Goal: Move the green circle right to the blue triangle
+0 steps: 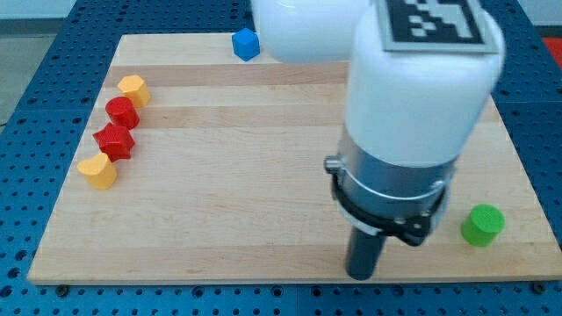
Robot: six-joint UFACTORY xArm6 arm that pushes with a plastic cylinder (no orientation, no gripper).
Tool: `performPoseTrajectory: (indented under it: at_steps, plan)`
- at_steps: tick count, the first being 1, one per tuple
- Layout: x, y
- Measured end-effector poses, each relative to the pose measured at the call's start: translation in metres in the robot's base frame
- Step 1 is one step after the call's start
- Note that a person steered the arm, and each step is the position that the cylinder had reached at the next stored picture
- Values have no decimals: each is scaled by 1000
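Note:
The green circle (482, 225) lies near the board's bottom right corner. My tip (361, 276) rests on the board close to its bottom edge, well to the left of the green circle and apart from it. The white arm body fills the middle and top right of the view and hides the blue triangle and the green star that stood at the top edge. A blue cube (246, 44) shows at the top edge, left of the arm.
At the left side of the wooden board (219, 175) stands a slanted row of blocks: a yellow one (132, 89), two red ones (122, 112) (115, 141), and a yellow one (97, 171) at the bottom.

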State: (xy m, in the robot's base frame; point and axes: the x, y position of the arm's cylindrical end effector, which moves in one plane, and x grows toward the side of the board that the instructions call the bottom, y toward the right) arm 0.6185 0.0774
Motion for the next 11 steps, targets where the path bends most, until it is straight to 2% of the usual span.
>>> performPoseTrajectory:
  at_steps: [3,4,6,9,11]
  plan:
    - [0,155]
    - [-8,179]
    - [-49,144]
    - [-45,74]
    - [-67,40]
